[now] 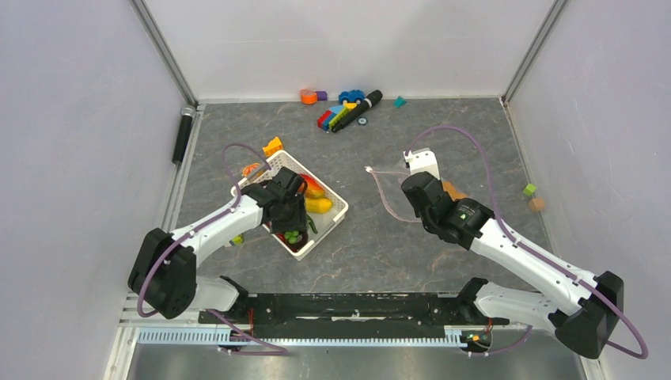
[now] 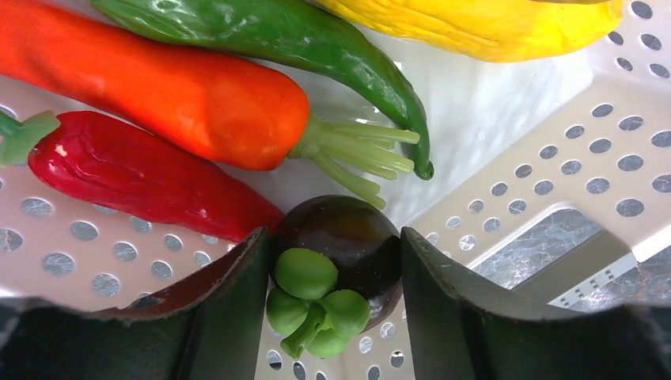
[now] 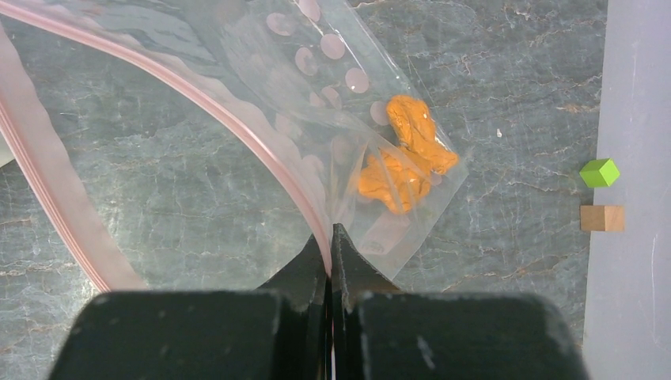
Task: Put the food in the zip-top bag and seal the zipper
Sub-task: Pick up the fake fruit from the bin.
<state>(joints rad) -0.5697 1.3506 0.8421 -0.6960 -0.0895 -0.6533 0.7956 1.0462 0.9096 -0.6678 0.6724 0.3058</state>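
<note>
My left gripper [image 1: 293, 228] reaches down into the white slotted basket [image 1: 339, 207]. In the left wrist view its fingers [image 2: 237, 301] press both sides of a dark purple round fruit with a green top [image 2: 360, 237]. A red chilli [image 2: 142, 174], an orange carrot [image 2: 174, 87], a green chilli [image 2: 316, 47] and a yellow fruit [image 2: 490, 24] lie beside it. My right gripper [image 3: 330, 237] is shut on the pink zipper [image 3: 237, 119] of the clear dotted zip-top bag [image 3: 332, 71], whose mouth gapes open. An orange food piece [image 3: 403, 158] lies inside the bag [image 1: 392, 190].
Coloured toy blocks and a toy car [image 1: 348, 107] lie at the back. A black cylinder [image 1: 183, 134] lies along the left wall. A green cube [image 3: 599, 172] and a wooden cube [image 3: 601, 218] sit by the right wall. An orange block [image 1: 273, 146] sits beside the basket.
</note>
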